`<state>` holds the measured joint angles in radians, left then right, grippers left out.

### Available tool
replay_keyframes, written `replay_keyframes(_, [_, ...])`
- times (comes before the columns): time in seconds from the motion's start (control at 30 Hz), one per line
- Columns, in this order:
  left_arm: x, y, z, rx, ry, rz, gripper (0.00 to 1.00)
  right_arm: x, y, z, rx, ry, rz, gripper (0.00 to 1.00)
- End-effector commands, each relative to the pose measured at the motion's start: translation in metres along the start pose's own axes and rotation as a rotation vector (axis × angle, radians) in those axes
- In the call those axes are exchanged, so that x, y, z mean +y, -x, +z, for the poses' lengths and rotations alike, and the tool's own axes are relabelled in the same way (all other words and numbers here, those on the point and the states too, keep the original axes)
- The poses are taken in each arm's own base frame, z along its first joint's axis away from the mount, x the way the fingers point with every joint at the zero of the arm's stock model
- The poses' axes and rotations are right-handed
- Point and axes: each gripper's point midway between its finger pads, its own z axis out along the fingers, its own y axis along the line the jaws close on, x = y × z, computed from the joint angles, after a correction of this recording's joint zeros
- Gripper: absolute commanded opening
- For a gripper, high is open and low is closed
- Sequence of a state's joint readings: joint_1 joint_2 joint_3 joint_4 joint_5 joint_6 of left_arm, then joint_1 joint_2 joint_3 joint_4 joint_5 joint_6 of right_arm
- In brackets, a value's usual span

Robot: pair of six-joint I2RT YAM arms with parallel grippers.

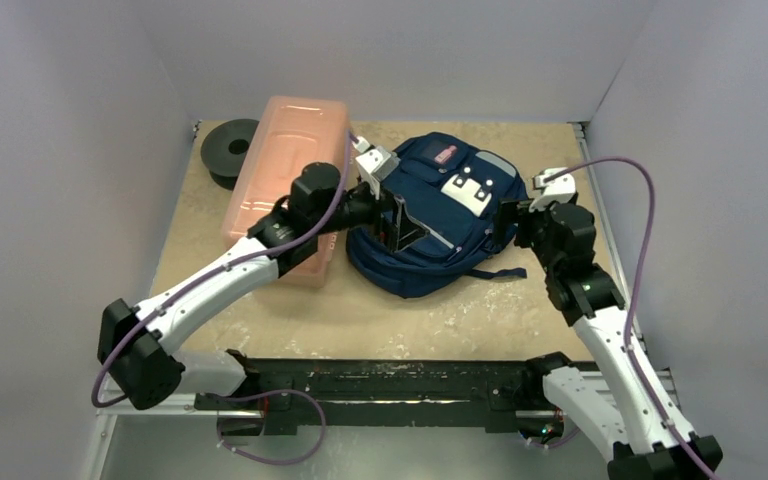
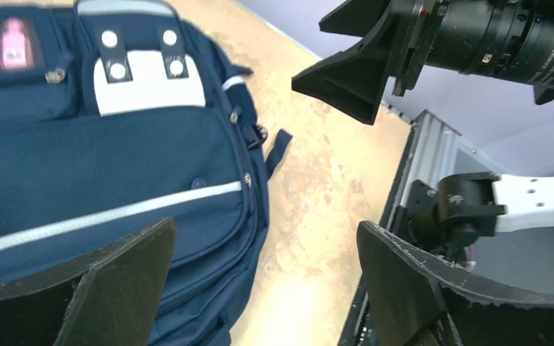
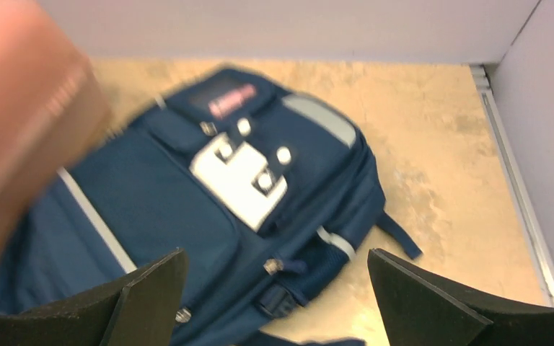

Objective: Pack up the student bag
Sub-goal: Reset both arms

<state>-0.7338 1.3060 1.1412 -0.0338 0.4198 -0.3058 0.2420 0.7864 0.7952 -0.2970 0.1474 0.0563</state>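
The bag (image 1: 425, 190) lies flat on the surface (image 1: 440, 320), front side up, about in the middle, just beside the right side of the pink box (image 1: 280, 170). A black spool (image 1: 228, 150) stands at the far left, next to the box. The left end effector (image 2: 265, 238) hovers over the left part of the bag, its fingers wide apart with nothing between them. The right end effector (image 3: 275, 259) is at the bag's right edge, also spread wide and empty.

left fingers (image 2: 115, 288) apart | right fingers (image 3: 433, 303) apart | both arms extended forward
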Motion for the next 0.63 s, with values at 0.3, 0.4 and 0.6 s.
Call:
replay_keyframes(0.3, [-0.038,0.152,-0.193,-0.435,0.364,0.262,1.0,-0.046,0.16,-0.132,-0.547,-0.165,0.329,0.99])
replay_keyframes(0.4, [-0.036,0.157,-0.23,-0.527,0.446,0.263,1.0,-0.061,0.173,-0.169,-0.645,-0.209,0.371,0.99])
replay_keyframes(0.6, [-0.033,0.158,-0.266,-0.611,0.532,0.281,1.0,-0.069,0.17,-0.197,-0.673,-0.223,0.427,0.99])
